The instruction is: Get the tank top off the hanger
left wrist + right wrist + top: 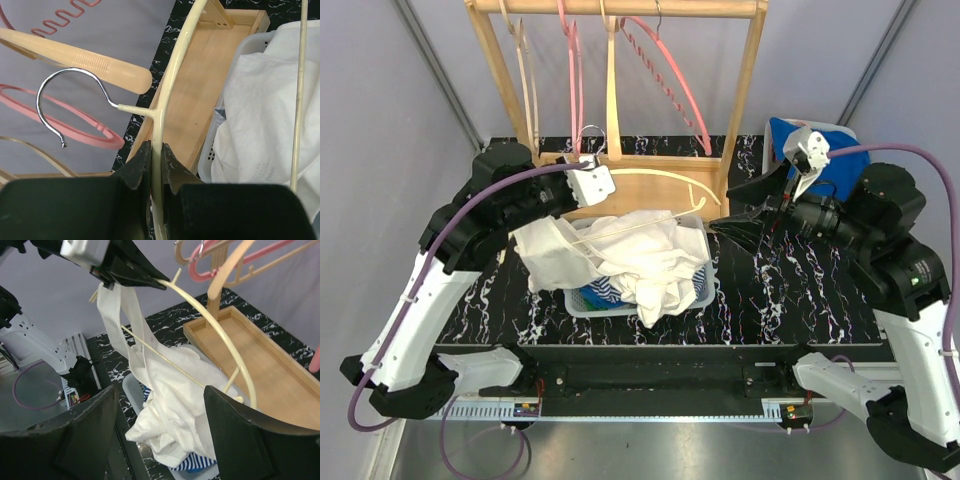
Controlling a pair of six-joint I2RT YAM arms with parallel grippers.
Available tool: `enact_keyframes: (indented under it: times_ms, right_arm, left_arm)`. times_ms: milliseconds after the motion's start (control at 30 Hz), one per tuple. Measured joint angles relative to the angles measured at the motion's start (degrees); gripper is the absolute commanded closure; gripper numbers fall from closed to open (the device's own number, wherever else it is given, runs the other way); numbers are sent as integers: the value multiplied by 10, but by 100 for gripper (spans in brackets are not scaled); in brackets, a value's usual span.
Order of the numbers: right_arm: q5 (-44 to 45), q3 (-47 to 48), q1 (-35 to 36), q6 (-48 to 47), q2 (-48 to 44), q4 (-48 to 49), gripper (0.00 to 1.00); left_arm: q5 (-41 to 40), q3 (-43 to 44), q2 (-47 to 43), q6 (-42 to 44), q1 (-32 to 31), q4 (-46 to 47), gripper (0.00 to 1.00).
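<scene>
Right wrist view showed the right pincer [160, 395] wide and empty up close, then the tank top [175, 390] heaped in the basket [582, 306], one strap [117, 315] hooked on the hanger [220, 335] that the left pincer [161, 283] squeezed tight, so sliding that strap off gently looked best.

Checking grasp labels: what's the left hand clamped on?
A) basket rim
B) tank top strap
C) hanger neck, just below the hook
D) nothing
C: the left wrist view shows the left hand shut on the cream hanger just below its chrome hook.
</scene>
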Motion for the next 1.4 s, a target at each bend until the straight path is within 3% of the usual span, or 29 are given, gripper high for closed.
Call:
enact_keyframes:
  times_ms: [167,333,533,800,1033,1167,1267,1300,1367,1400]
  right_arm:
    - [-33,80,0,-47,56,-32,23]
    - [-71,161,-1,-82,173,-43,23]
    - [-104,176,-1,-102,272,-75,25]
    - [-168,143,-1,-86,259,-63,26]
    - [-218,91,-1,-54,233,-39,38]
    - [-236,72,0,-39,231,-33,51]
    - [-240,66,1,-34,230,-31,73]
    - [-241,66,1,-32,230,-29,88]
    - [-241,66,1,-32,228,-26,99]
    - [-246,66,1,-33,227,-26,100]
  left_arm:
    - [0,0,2,33,-18,-7,100]
    - [12,3,1,69,-28,-36,100]
    - [33,17,-2,85,-28,-60,100]
    - [66,47,-6,92,-28,-70,100]
    - [82,47,-8,94,-28,-74,100]
    - [84,49,-6,94,-28,-74,100]
    - [85,53,-4,94,-28,-74,100]
    - [85,54,-4,94,-28,-74,100]
    - [88,58,-2,94,-28,-74,100]
    - [89,60,-1,94,-28,-75,99]
